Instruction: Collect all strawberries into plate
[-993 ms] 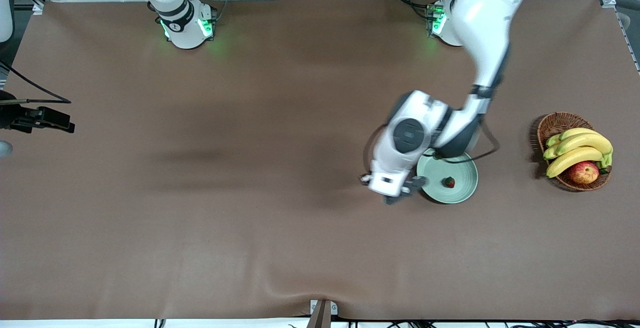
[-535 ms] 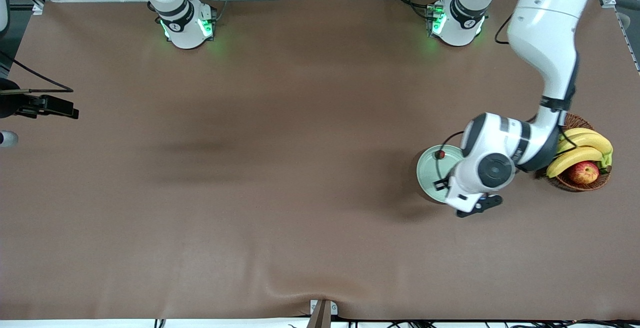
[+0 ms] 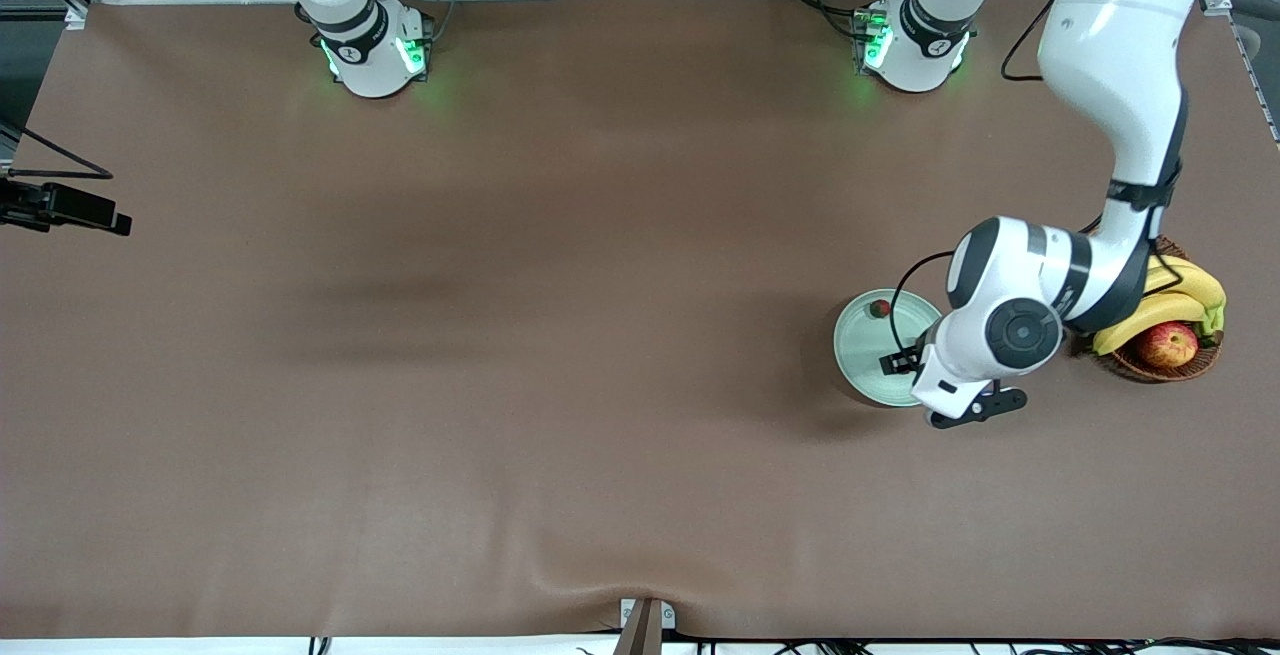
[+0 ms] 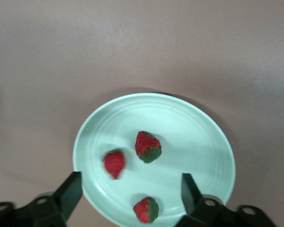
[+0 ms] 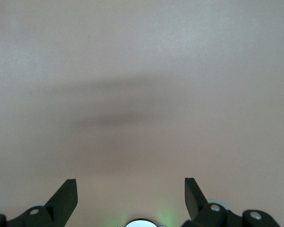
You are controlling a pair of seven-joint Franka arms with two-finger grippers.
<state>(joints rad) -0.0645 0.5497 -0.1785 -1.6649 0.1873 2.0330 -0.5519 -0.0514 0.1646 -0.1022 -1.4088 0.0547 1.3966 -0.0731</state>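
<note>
The pale green plate holds three strawberries: one in the middle, a blurred one beside it, and one near the rim. My left gripper hangs open above them with nothing between its fingers. In the front view the left arm's hand covers the basket-side edge of the plate, and a single strawberry shows on it. My right gripper is open over bare brown table and holds nothing.
A wicker basket with bananas and a red-yellow apple stands just past the plate toward the left arm's end. A black device on a cable juts in at the right arm's end.
The left arm swung across the plate from the right arm's side toward the basket side. Its gripper is now open, and one strawberry on the plate is blurred with motion.
</note>
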